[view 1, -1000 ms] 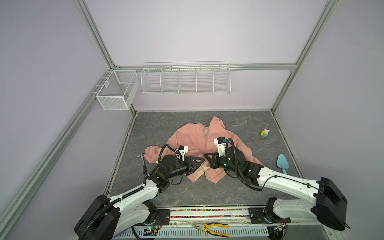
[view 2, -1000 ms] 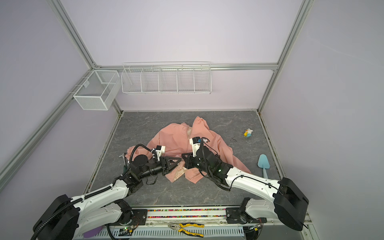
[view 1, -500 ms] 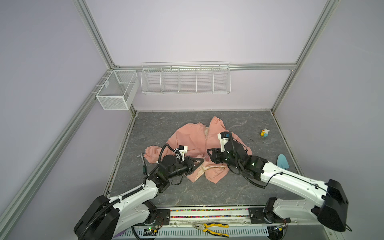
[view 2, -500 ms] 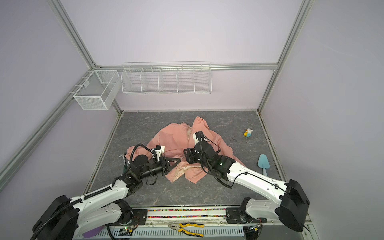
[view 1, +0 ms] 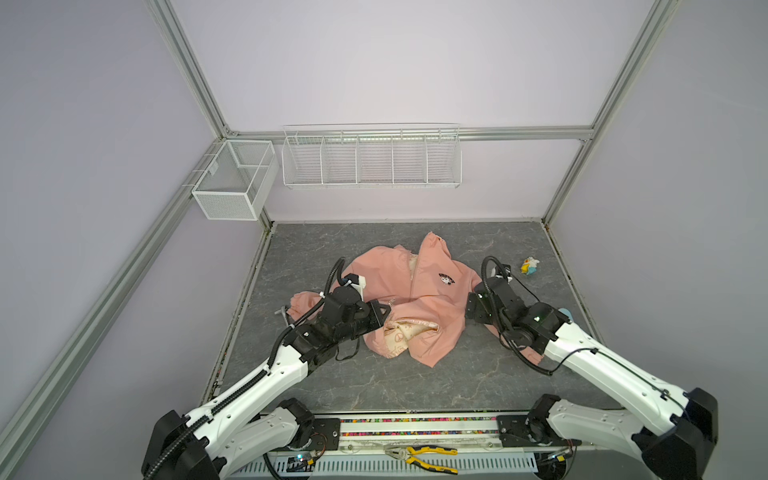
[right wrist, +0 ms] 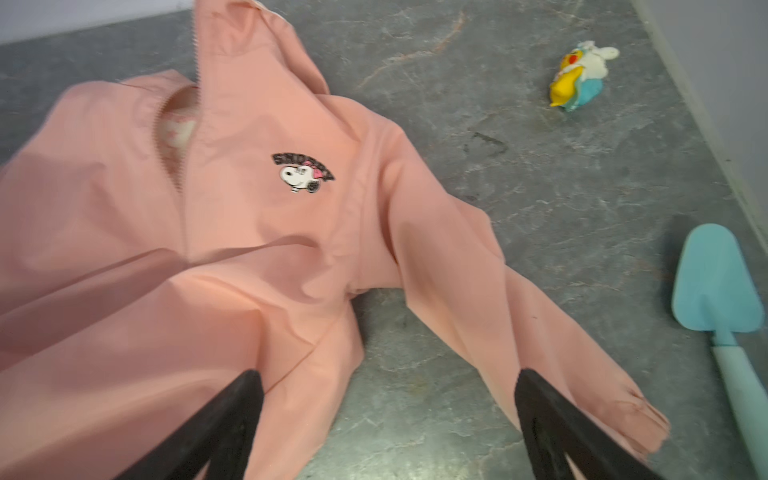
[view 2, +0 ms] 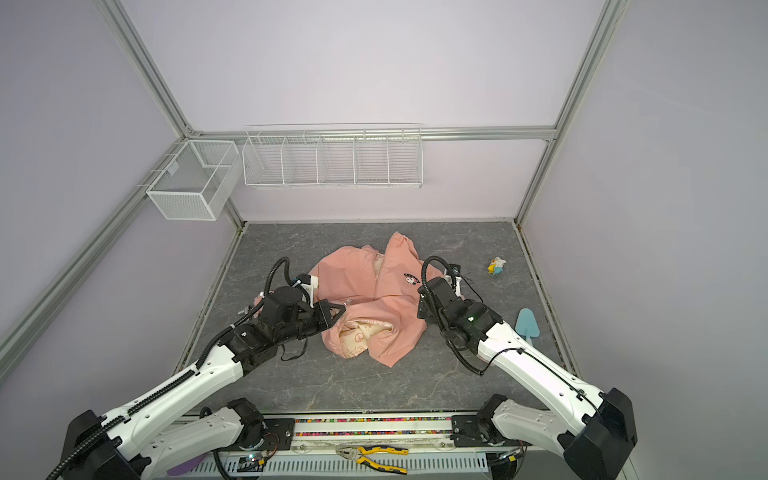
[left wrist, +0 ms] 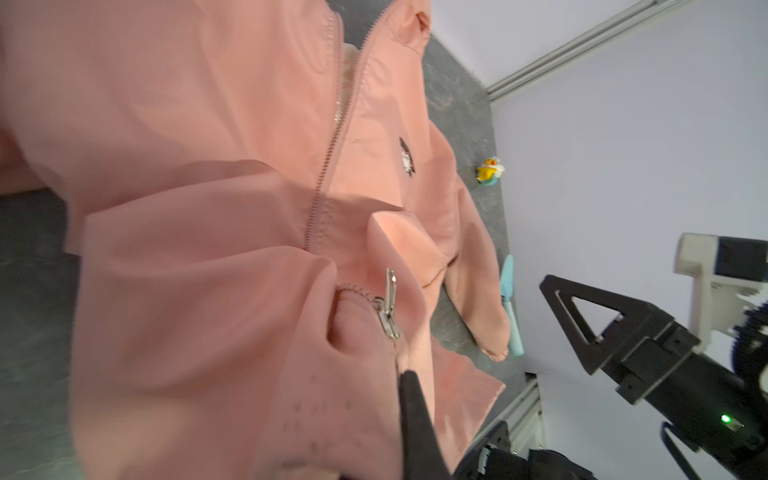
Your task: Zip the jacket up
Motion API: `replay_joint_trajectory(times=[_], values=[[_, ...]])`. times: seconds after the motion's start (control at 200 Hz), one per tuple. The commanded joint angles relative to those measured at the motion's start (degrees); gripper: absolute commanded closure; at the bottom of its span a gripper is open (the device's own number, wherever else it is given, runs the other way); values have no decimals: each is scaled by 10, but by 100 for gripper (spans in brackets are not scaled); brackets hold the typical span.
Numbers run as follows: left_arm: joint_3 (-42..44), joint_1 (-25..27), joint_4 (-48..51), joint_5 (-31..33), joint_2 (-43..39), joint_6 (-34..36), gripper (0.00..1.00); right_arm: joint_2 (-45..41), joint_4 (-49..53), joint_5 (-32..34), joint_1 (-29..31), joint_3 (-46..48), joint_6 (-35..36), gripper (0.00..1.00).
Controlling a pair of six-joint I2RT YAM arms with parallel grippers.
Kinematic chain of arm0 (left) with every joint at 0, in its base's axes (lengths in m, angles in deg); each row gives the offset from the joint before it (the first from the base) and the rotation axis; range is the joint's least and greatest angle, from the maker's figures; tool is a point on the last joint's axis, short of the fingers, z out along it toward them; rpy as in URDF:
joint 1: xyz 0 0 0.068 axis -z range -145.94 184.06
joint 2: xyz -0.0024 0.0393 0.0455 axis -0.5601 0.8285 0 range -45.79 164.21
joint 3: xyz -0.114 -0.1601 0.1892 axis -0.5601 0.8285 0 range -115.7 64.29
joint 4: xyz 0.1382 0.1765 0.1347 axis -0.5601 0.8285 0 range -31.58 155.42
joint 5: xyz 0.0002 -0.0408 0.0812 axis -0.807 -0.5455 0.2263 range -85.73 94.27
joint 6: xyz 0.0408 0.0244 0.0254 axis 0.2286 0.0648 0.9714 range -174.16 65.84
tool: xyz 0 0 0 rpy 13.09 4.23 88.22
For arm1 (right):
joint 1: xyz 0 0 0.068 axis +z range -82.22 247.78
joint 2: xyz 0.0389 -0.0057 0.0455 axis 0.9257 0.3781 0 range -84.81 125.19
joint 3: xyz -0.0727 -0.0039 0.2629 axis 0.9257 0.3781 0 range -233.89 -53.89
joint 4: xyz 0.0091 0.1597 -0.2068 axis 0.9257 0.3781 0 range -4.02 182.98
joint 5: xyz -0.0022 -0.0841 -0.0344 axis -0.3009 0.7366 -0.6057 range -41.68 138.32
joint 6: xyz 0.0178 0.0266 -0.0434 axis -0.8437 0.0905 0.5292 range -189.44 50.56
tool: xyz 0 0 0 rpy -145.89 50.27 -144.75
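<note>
Rumpled salmon-pink jacket (view 1: 424, 299), cream lining (view 1: 399, 337) showing — left end effector (view 1: 384, 312) pinches its front, right end effector (right wrist: 386, 374) spread wide.

Of the left gripper (left wrist: 401, 370), only one finger (left wrist: 415, 419) is seen; its partner is hidden in jacket (left wrist: 208, 208) fabric just short of the zipper slider (left wrist: 388, 316). The roots of the right gripper (right wrist: 386, 374) fingers (right wrist: 232, 415) are cut off at the edge, as is the handle of the trowel (right wrist: 719, 291) beside one finger. The lettering on the chest patch (right wrist: 303, 170), ahead of the fingertips, is blurred.
</note>
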Motion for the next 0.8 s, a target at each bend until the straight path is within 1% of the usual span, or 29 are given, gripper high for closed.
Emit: replay_joint_trajectory(times=[0.0, 0.035, 0.08, 0.13, 0.16, 0.225, 0.315, 0.415, 0.52, 0.58, 0.665, 0.795], values=[[-47, -2, 115, 51, 29, 61, 100, 16, 21, -32, -41, 18, 18, 2], [-58, -2, 130, 60, 38, 69, 100, 24, 11, -60, -59, 23, 24, 0], [-69, -3, 142, 60, 43, 91, 100, 34, -5, -91, -78, 27, 28, 5], [-70, -3, 144, 65, 37, 102, 100, 40, -30, -119, -96, 57, 29, 10], [-67, -2, 141, 70, 29, 102, 100, 42, -42, -128, -105, 68, 25, 11], [-43, -5, 109, 79, 4, 102, 100, 50, -62, -138, -119, 83, 20, 10], [-2, -20, 53, 56, -35, 94, 100, 74, -75, -156, -135, 87, 16, 10], [18, -43, 56, 58, -61, 72, 100, 111, -83, -175, -140, 80, 15, 12], [24, -66, 63, 33, -78, 72, 100, 146, -104, -202, -140, 82, 10, 16], [28, -68, 55, 17, -90, 84, 100, 163, -123, -223, -140, 87, 8, 19], [33, -67, 49, 13, -102, 92, 100, 184, -147, -254, -140, 94, 3, 23], [30, -67, 59, 9, -91, 105, 100, 206, -188, -299, -138, 107, -7, 28]])
